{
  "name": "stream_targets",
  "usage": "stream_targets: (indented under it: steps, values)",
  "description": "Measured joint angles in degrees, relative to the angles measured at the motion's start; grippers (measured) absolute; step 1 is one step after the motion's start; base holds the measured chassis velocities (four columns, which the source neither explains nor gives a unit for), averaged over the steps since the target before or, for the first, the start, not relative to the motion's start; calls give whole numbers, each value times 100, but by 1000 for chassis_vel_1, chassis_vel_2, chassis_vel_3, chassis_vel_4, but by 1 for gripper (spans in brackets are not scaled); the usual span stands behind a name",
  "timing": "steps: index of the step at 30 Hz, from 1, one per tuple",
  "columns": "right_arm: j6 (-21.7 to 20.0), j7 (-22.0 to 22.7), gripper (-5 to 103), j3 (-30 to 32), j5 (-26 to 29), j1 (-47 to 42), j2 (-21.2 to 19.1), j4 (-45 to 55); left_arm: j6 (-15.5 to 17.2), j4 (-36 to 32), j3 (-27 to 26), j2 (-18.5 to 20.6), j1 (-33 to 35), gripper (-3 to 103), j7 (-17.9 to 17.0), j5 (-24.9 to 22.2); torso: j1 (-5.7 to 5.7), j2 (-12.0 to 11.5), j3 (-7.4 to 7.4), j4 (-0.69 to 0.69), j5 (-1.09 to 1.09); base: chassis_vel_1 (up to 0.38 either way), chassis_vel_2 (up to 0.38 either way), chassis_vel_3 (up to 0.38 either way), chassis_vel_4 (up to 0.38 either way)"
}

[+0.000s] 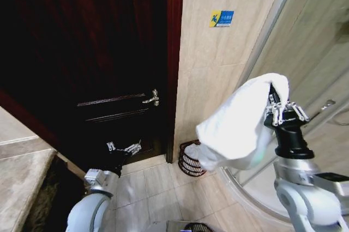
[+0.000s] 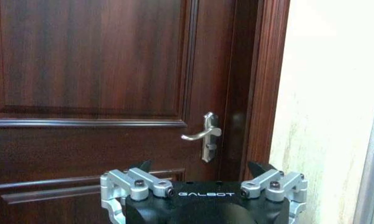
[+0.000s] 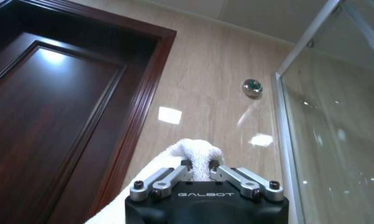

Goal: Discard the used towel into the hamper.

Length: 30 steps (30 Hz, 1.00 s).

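My right gripper [image 1: 274, 100] is raised at the right, shut on a white towel [image 1: 240, 126] that drapes down to its left. In the right wrist view the towel [image 3: 196, 154] bunches between the closed fingers of that gripper [image 3: 199, 164]. The hamper [image 1: 189, 158], a small dark reddish-brown wire basket, stands on the floor against the wall beside the door frame, below the hanging towel and partly hidden by it. My left gripper [image 1: 124, 148] is held low in front of the dark door, open and holding nothing; in the left wrist view the gripper [image 2: 203, 169] points at the door.
A dark wooden door [image 1: 92, 63] with a silver lever handle [image 1: 151, 99] fills the left. Beige tiled wall [image 1: 218, 79] sits in the middle and a glass shower enclosure [image 1: 322, 79] at the right. A stone counter edge [image 1: 22, 172] lies at the lower left.
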Motion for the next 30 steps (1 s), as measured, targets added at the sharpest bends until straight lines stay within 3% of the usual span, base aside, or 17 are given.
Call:
stream_targets:
  steps: [30]
  values:
    - [159, -45, 9, -1031, 103, 2291, -437, -2473, 0, 0, 0, 0, 0, 100, 0, 0, 0, 0, 1, 0, -1, 0, 0, 0, 0]
